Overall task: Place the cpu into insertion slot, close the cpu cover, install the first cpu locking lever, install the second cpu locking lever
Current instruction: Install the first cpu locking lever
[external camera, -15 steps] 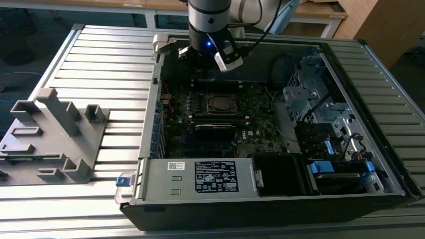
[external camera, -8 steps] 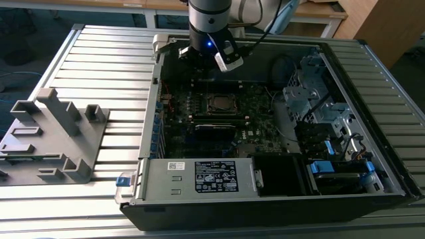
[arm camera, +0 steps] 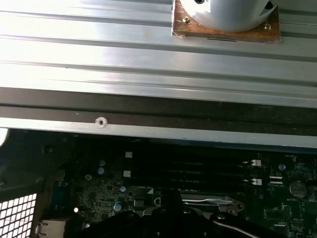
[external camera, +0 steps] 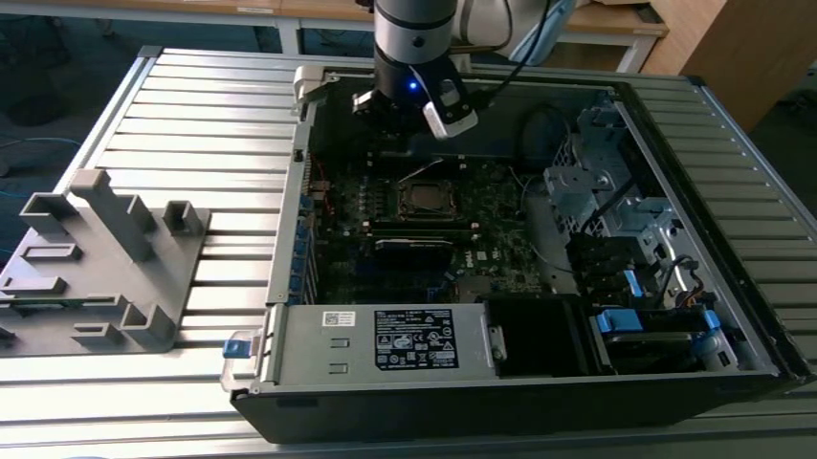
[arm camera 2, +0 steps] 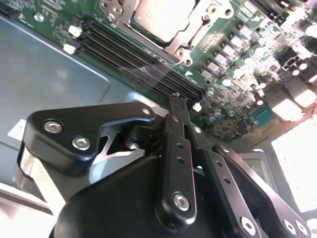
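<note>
- Fixture (external camera: 102, 258) of grey plastic sits at the left on the ribbed bench (external camera: 191, 115), apart from the open computer case (external camera: 511, 402).
- Inside the case, left of centre, the dark green motherboard (external camera: 358, 206) lies flat.
- Over the board's far edge hangs the hand (arm camera 2: 176, 98). Its black fingers (arm camera 2: 173, 129) are drawn together with nothing between them.
- On the near side of the hand, apart from it, the cpu (external camera: 430, 199) is seated in the insertion slot (arm camera 2: 115, 11). In the second wrist view, long black memory slots (arm camera 2: 133, 49) run between the fingertips and the socket.
- Around the chip's grey top, the cpu cover (arm camera 2: 190, 42) appears to lie flat.
- At the right stands a metal drive cage (external camera: 613, 191).
</note>
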{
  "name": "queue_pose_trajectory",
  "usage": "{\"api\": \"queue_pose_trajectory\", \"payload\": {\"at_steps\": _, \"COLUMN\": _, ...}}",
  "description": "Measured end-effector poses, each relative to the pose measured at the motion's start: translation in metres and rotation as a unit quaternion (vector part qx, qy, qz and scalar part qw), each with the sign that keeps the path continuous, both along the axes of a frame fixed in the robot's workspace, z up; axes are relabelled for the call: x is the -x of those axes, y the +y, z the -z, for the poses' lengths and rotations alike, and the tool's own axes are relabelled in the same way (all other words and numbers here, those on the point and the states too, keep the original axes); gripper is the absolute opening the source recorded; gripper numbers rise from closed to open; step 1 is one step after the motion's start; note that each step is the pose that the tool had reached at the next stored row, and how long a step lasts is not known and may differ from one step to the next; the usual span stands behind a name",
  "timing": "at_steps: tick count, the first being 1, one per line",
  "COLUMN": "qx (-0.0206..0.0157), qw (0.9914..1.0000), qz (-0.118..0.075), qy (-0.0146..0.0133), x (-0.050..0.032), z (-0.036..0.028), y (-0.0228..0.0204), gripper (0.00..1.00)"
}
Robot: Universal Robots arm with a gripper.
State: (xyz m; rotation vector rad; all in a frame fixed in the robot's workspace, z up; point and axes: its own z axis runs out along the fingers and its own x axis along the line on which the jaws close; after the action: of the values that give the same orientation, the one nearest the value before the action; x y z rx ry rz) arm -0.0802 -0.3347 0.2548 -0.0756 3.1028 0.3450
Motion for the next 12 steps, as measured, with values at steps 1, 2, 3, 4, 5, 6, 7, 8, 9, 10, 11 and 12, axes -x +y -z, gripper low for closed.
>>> {"api": "queue_pose_trajectory", "payload": {"at_steps": 1, "qx": 0.0000, "qw": 1.00000, "qz": 0.000, "qy": 0.0000, "x": -0.0006, "z": 0.0000, "y": 0.0000, "gripper": 0.10}}
{"api": "queue_pose_trajectory", "payload": {"at_steps": 2, "qx": 0.0000, "qw": 1.00000, "qz": 0.000, "qy": 0.0000, "x": -0.0006, "z": 0.0000, "y": -0.0001, "gripper": 0.10}}
{"api": "queue_pose_trajectory", "payload": {"at_steps": 3, "qx": 0.0000, "qw": 1.00000, "qz": 0.000, "qy": 0.0000, "x": -0.0006, "z": 0.0000, "y": 0.0000, "gripper": 0.10}}
{"api": "queue_pose_trajectory", "payload": {"at_steps": 4, "qx": 0.0000, "qw": 1.00000, "qz": 0.000, "qy": 0.0000, "x": -0.0007, "z": 0.0000, "y": 0.0000, "gripper": 0.10}}
{"api": "queue_pose_trajectory", "payload": {"at_steps": 5, "qx": 0.0000, "qw": 1.00000, "qz": 0.000, "qy": 0.0000, "x": -0.0008, "z": 0.0000, "y": 0.0000, "gripper": 0.10}}
{"api": "queue_pose_trajectory", "payload": {"at_steps": 6, "qx": 0.0000, "qw": 1.00000, "qz": 0.000, "qy": 0.0000, "x": -0.0008, "z": 0.0000, "y": 0.0000, "gripper": 0.10}}
{"api": "queue_pose_trajectory", "payload": {"at_steps": 7, "qx": 0.0000, "qw": 1.00000, "qz": 0.000, "qy": 0.0000, "x": -0.0008, "z": 0.0003, "y": 0.0000, "gripper": 0.10}}
{"api": "queue_pose_trajectory", "payload": {"at_steps": 8, "qx": -0.0001, "qw": 1.00000, "qz": 0.000, "qy": -0.0004, "x": -0.0009, "z": 0.0008, "y": 0.0001, "gripper": 0.10}}
{"api": "queue_pose_trajectory", "payload": {"at_steps": 9, "qx": 0.0000, "qw": 1.00000, "qz": 0.000, "qy": -0.0013, "x": -0.0009, "z": 0.0014, "y": 0.0000, "gripper": 0.10}}
{"api": "queue_pose_trajectory", "payload": {"at_steps": 10, "qx": 0.0000, "qw": 1.00000, "qz": 0.000, "qy": -0.0024, "x": -0.0008, "z": 0.0022, "y": 0.0000, "gripper": 0.10}}
{"api": "queue_pose_trajectory", "payload": {"at_steps": 11, "qx": 0.0000, "qw": 0.99999, "qz": 0.000, "qy": -0.0036, "x": -0.0008, "z": 0.0032, "y": 0.0000, "gripper": 0.10}}
{"api": "queue_pose_trajectory", "payload": {"at_steps": 12, "qx": 0.0000, "qw": 0.99999, "qz": 0.000, "qy": -0.0044, "x": -0.0008, "z": 0.0040, "y": 0.0000, "gripper": 0.10}}
